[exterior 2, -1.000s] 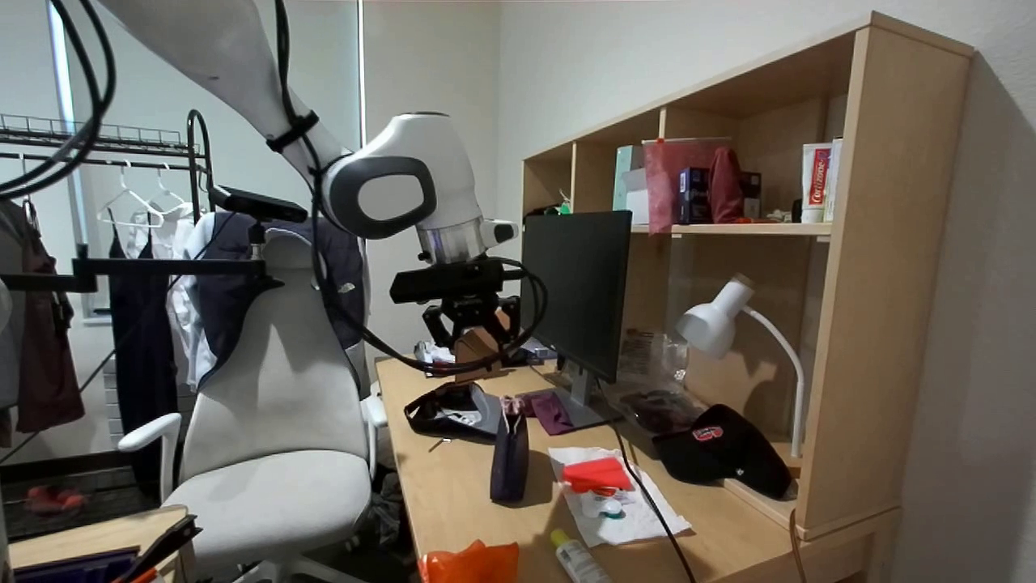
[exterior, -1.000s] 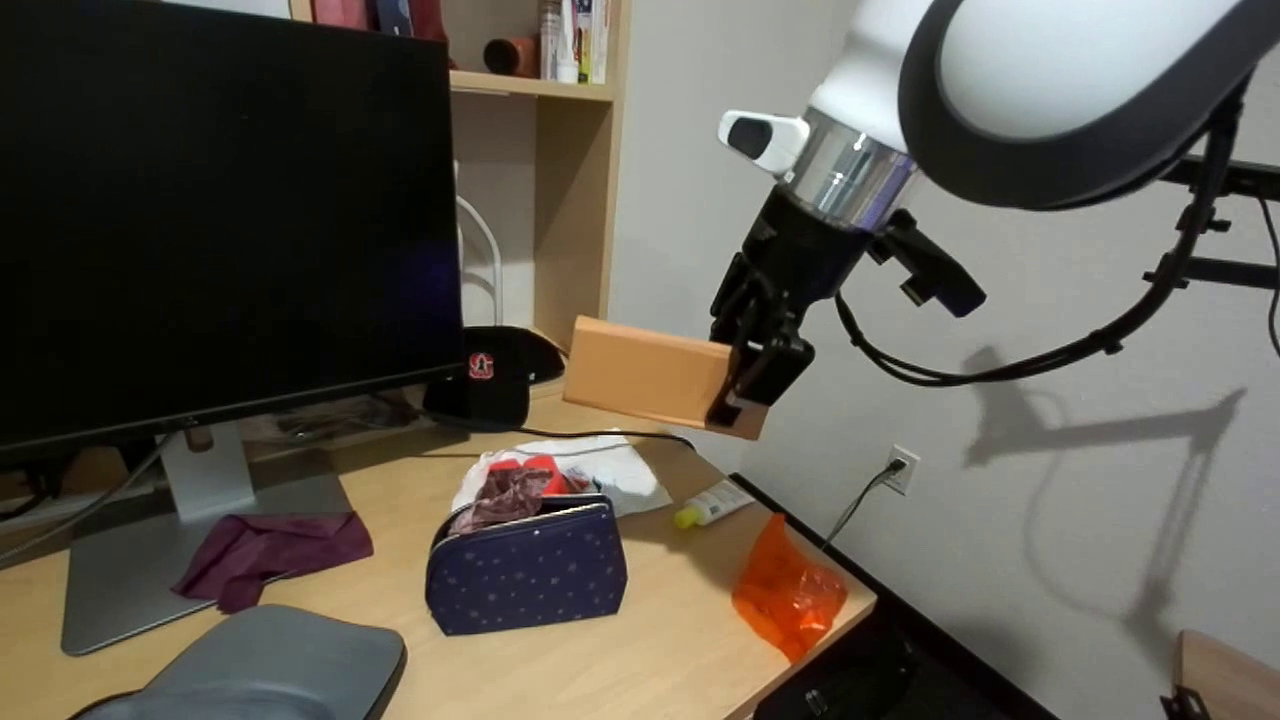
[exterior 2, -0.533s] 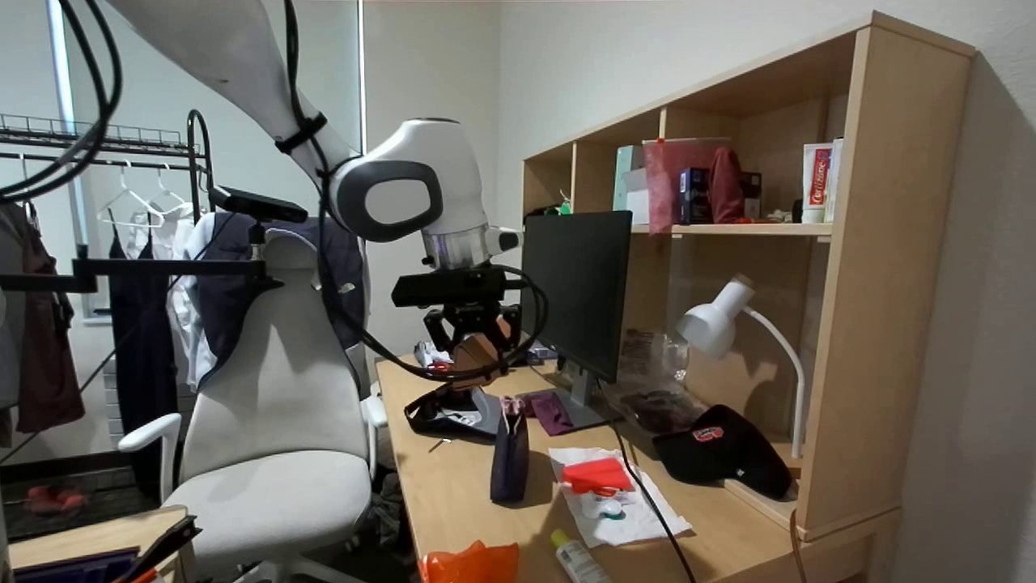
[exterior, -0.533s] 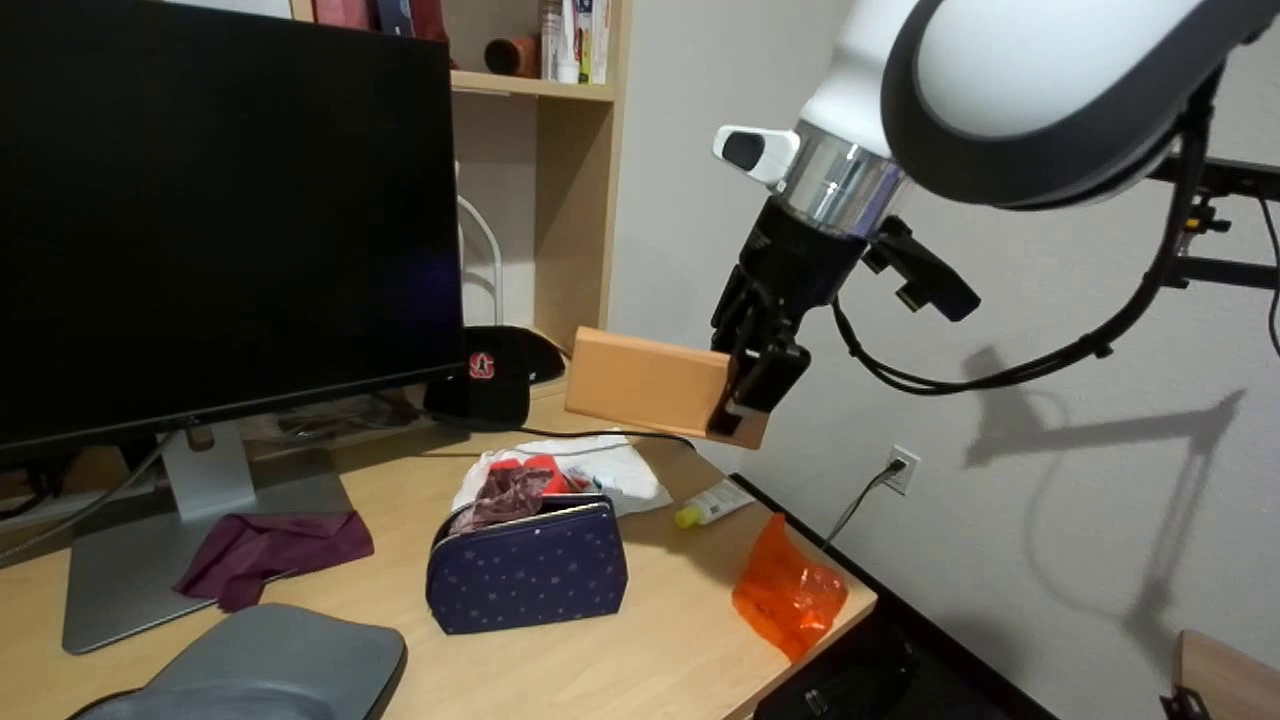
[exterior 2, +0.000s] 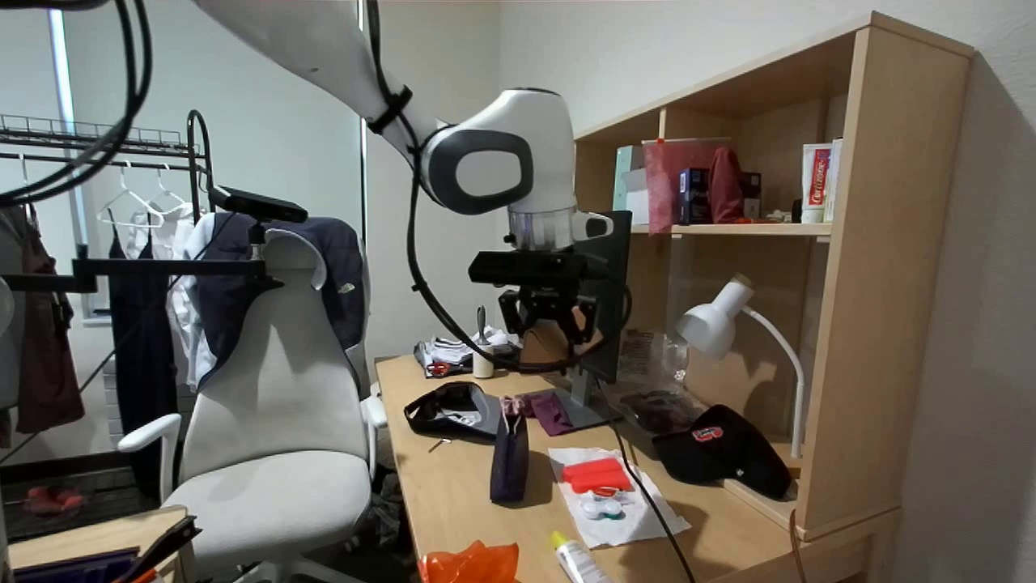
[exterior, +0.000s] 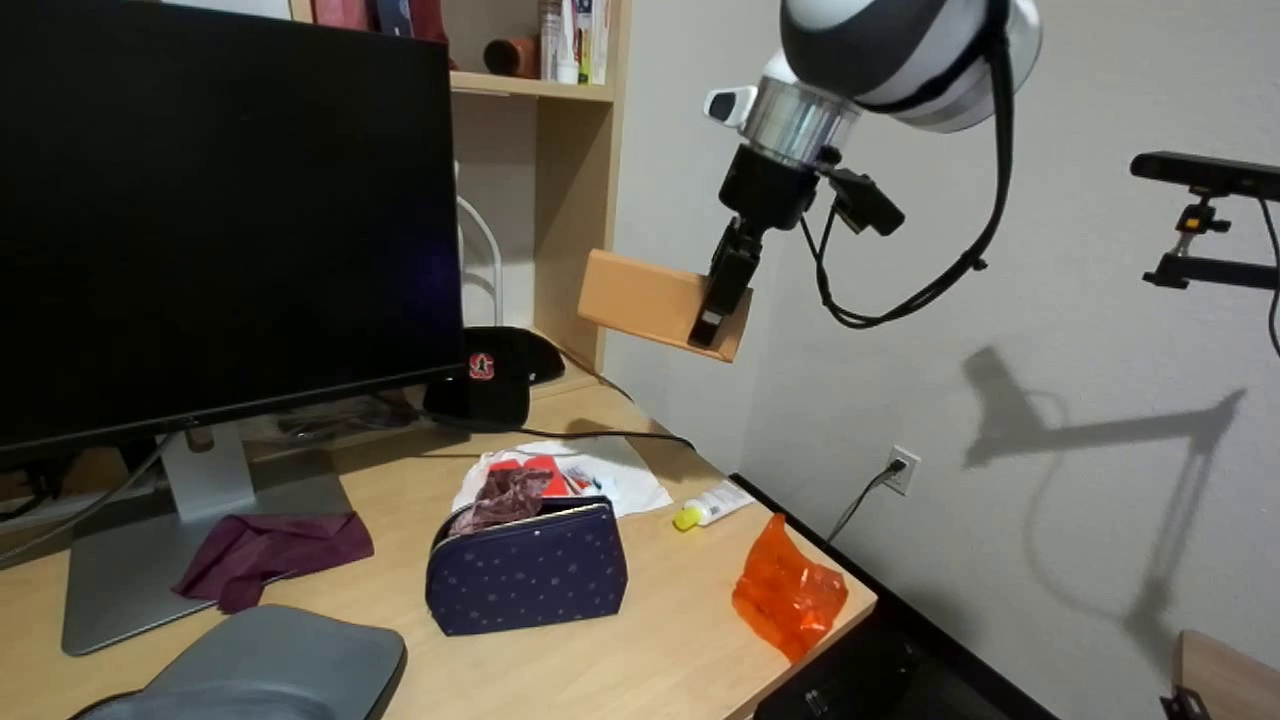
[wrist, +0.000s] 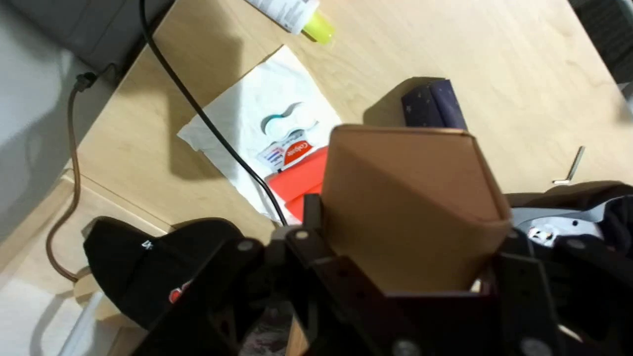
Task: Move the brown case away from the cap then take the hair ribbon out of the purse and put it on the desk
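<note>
Purse [exterior: 530, 575]: navy, pale-starred, rectangular pouch; upright on the light wood desk [exterior: 670, 620], mouth open. Hair ribbon [exterior: 508, 496]: dark reddish-pink, bunched; in the purse's mouth, showing above its rim. Brown case [exterior: 645, 298]: tan, angular; tilted, clasped by the tool [exterior 2: 552, 330], higher than the purse and apart from it. Cap [exterior: 492, 390]: black, red front emblem; in an exterior view, behind the purse, well apart.

Grey wall [exterior: 890, 380] with outlet [exterior: 900, 471]; wooden shelf unit [exterior 2: 902, 283]; pale high-backed chair [exterior 2: 275, 389].

White arm [exterior 2: 316, 40], dark-grey oval ring [exterior 2: 439, 172], silvery wrist collar [exterior 2: 538, 231], black gripper [exterior 2: 550, 334], black cables [exterior 2: 412, 235].
</note>
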